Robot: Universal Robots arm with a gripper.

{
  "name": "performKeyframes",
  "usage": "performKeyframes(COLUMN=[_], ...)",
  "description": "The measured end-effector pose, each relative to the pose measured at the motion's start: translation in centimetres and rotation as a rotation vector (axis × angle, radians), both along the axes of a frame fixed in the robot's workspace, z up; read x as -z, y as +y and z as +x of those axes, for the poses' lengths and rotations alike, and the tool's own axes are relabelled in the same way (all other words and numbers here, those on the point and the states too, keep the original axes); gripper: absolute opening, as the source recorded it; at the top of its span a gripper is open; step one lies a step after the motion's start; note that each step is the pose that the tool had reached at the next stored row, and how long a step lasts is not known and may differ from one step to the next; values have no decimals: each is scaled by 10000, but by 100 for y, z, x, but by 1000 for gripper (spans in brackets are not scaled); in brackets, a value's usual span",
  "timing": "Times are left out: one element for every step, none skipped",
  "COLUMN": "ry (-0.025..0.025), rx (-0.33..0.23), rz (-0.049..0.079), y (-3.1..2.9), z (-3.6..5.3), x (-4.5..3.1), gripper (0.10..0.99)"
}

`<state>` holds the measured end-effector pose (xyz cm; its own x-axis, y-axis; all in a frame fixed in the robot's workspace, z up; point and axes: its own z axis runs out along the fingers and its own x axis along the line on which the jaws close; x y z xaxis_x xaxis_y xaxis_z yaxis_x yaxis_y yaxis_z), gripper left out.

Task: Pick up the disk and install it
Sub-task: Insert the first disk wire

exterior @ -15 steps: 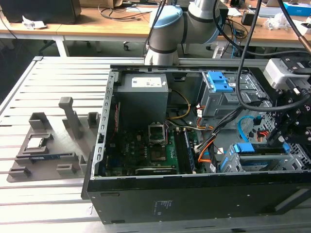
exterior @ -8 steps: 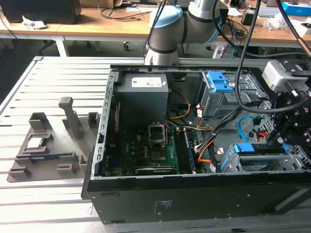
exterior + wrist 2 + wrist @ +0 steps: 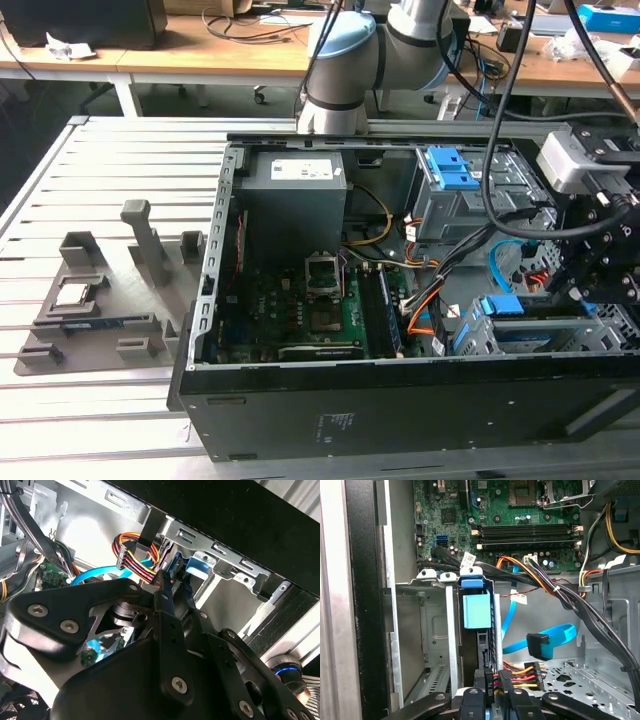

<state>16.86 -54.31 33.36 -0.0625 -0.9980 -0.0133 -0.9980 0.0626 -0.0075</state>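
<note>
One disk point(image 3: 476, 611) stands in its cage point(image 3: 432, 630) — jaws' state unclear — no writing legible

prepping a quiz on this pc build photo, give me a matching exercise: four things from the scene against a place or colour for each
Things
1. disk
2. power supply
3. motherboard
4. grey plastic holder

Places or colours
A. green board on the floor of the case
B. outside the case, on the slatted table at the exterior view's left
C. blue-framed, standing on edge in a metal bay
D. grey box with a white sticker, at the far wall of the case

Pairs: 1-C, 2-D, 3-A, 4-B
</note>
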Motion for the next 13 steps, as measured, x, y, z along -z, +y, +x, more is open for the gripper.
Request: performKeyframes(ry=[-1, -1, -2, -1, -1, -1, -1, -1, -1, -1, -1, -1, -1], rx=[0, 0, 1, 0, 0, 1, 0, 0, 0, 0, 0, 0, 0], rz=[-14, -14, -24, -40, -98, -125, -156, -188, -217, -230, -239, -236, -241], y=[-1, 0, 3, 15, 41, 55, 72, 93, 106, 110, 114, 113, 113], z=[0, 0, 0, 0, 0, 0, 0, 0, 0, 0, 0, 0, 0], x=[-22, -53, -120, -172, -256, -336, -418, -495, -551, -587, -615, -614, -616], gripper=[243, 243, 243, 243, 243, 102, 102, 106, 106, 106, 106, 106, 106])
